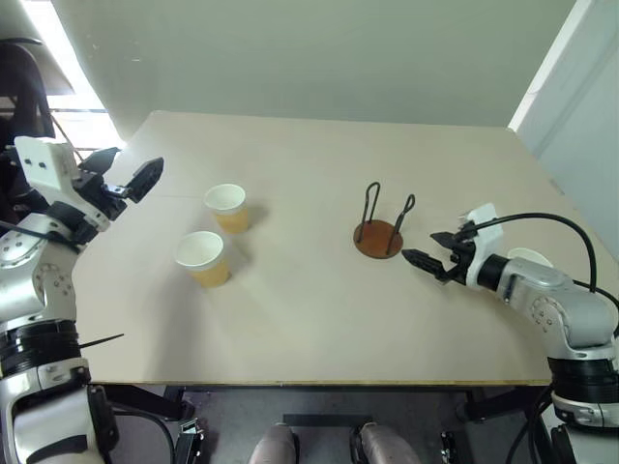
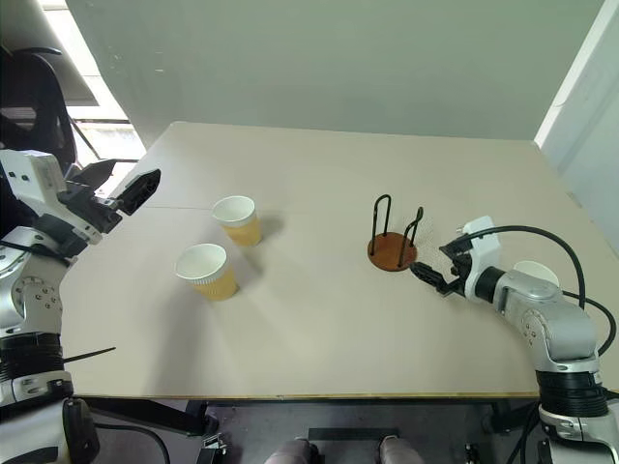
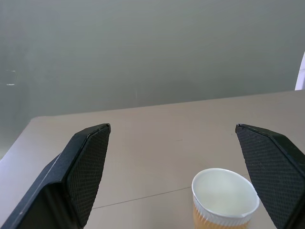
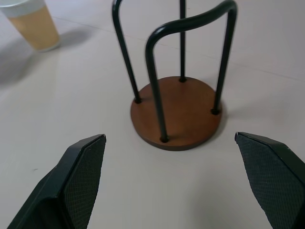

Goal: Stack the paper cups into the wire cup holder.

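- Right tool point(image 1: 432, 248) spread wide and empty, low over the bench point(image 1: 309, 319), just beside the wire cup holder point(image 1: 379, 232), which stands empty.
- Left tool point(image 1: 131, 172) spread, raised near the bench's left edge.
- Two paper cups point(image 1: 202, 257) point(image 1: 227, 207) upright, close together, between left tool and holder.

Cups point(image 1: 226, 207) looked like ribbed matt paper, holder point(image 4: 176, 112) had a smooth wooden disc and glossy black wire, counter point(image 1: 309, 319) was matt beige, pincer pads point(image 4: 83, 171) textured rubbery black.
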{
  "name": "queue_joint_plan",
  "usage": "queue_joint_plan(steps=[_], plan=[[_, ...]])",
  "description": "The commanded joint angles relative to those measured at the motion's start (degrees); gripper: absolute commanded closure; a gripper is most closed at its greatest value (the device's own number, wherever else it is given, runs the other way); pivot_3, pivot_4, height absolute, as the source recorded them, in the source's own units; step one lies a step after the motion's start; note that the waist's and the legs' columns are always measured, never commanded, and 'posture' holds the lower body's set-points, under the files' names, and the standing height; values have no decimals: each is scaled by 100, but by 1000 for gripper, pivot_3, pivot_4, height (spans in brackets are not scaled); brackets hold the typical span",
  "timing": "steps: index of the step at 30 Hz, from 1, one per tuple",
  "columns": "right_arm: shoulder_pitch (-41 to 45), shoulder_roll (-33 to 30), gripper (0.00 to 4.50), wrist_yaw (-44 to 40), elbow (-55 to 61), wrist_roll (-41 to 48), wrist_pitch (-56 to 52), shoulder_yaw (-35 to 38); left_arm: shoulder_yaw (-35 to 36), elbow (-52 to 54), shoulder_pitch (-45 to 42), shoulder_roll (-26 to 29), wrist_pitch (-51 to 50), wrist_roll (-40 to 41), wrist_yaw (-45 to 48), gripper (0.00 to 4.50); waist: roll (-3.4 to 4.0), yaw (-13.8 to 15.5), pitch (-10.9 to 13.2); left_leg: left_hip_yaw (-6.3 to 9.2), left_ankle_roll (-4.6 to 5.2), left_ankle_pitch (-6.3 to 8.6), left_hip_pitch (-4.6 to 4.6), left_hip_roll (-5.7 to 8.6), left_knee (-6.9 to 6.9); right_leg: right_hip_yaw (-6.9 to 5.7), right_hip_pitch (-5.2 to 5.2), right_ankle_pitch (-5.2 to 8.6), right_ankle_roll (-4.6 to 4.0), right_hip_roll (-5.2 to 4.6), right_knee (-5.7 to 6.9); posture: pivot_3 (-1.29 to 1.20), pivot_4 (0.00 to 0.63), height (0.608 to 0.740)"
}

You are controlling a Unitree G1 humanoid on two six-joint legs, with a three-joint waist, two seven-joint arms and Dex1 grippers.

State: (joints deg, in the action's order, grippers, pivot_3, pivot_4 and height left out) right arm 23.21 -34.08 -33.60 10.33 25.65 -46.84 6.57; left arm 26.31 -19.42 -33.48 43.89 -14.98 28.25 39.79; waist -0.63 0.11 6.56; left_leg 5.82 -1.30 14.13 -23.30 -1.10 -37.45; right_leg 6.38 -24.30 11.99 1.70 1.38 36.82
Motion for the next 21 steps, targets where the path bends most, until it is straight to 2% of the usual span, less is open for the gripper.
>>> queue_joint_plan(steps=[1, 9, 16, 21], plan=[[126, -65, 16, 108, 40, -90, 187, 157, 59, 31, -94, 27, 132, 10, 4, 0, 0, -1, 0, 0, 0, 0, 0, 0, 0, 0, 0, 0, 1, 0, 0, 0, 150, 740], [13, 13, 16, 185, 12, -166, 555, 217, -17, -63, -146, 43, 169, -17, 88, 0, 0, -1, 0, 0, 0, 0, 0, -1, 0, 0, 0, -1, 2, 0, 0, 0, 150, 740], [-21, 26, 16, 72, 125, 71, 433, 228, -238, -123, -67, 138, 101, -66, 595, 0, 0, 3, 0, 0, 0, 0, 0, -1, 0, 0, 0, -1, 2, 0, 0, 0, 150, 740], [6, -12, 16, 27, 90, 91, 450, 176, -450, 41, 136, 262, -127, 56, 1344, 0, 0, 1, 0, 0, 0, 0, 0, -1, 0, 0, 0, -1, 2, 0, 0, 0, 150, 740]])
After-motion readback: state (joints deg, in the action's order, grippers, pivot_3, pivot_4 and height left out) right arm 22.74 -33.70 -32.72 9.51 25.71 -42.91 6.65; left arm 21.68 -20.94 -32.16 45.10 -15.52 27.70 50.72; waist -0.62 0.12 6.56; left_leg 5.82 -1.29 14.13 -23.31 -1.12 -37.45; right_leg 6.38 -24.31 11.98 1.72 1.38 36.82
